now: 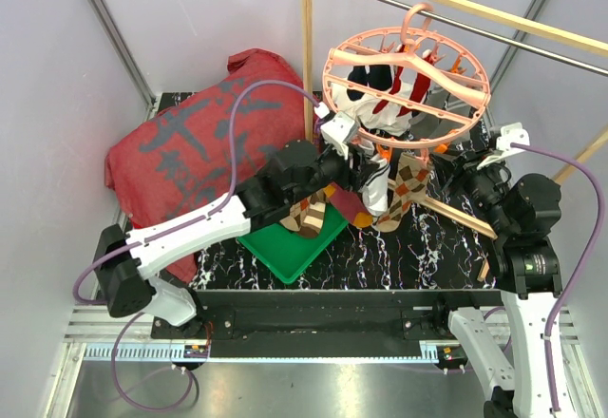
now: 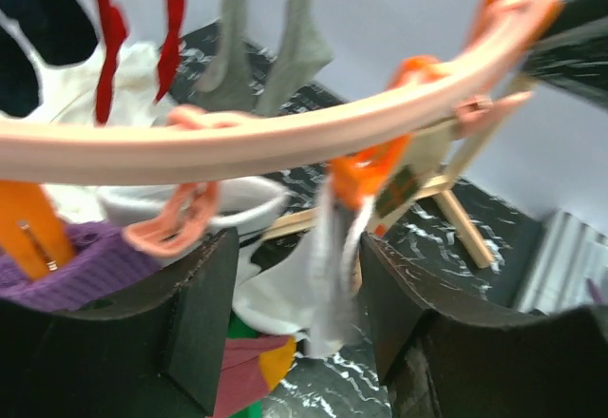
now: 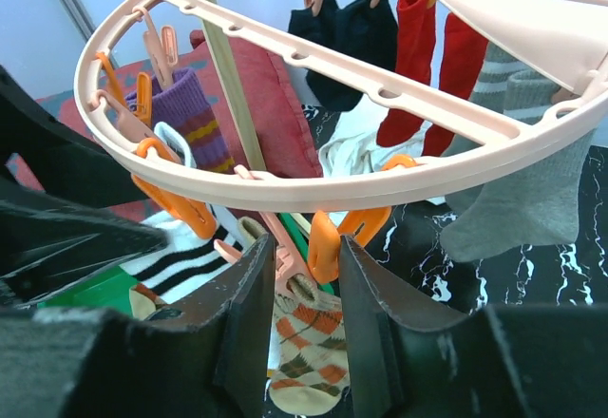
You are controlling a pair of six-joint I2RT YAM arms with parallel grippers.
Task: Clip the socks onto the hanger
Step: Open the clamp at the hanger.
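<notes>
The salmon-pink hanger (image 1: pixel 408 85) hangs from the rail with navy, red, grey, white and argyle socks clipped on. My left gripper (image 1: pixel 361 166) is under its near-left rim. In the left wrist view it (image 2: pixel 299 313) is open, and a white sock (image 2: pixel 294 285) hanging from an orange clip (image 2: pixel 366 173) dangles between the fingers. My right gripper (image 1: pixel 448 166) is at the near-right rim. In the right wrist view it (image 3: pixel 309 328) is open around a pink clip (image 3: pixel 285 252) holding the argyle sock (image 3: pixel 318 351) and an empty orange clip (image 3: pixel 323 242).
A green tray (image 1: pixel 285 252) with a brown-cream striped sock (image 1: pixel 309 217) sits on the black marble table. The big red cloth (image 1: pixel 190 142) lies at the left. The wooden rail frame (image 1: pixel 307 38) stands behind, and its wooden foot (image 1: pixel 461 217) lies near my right arm.
</notes>
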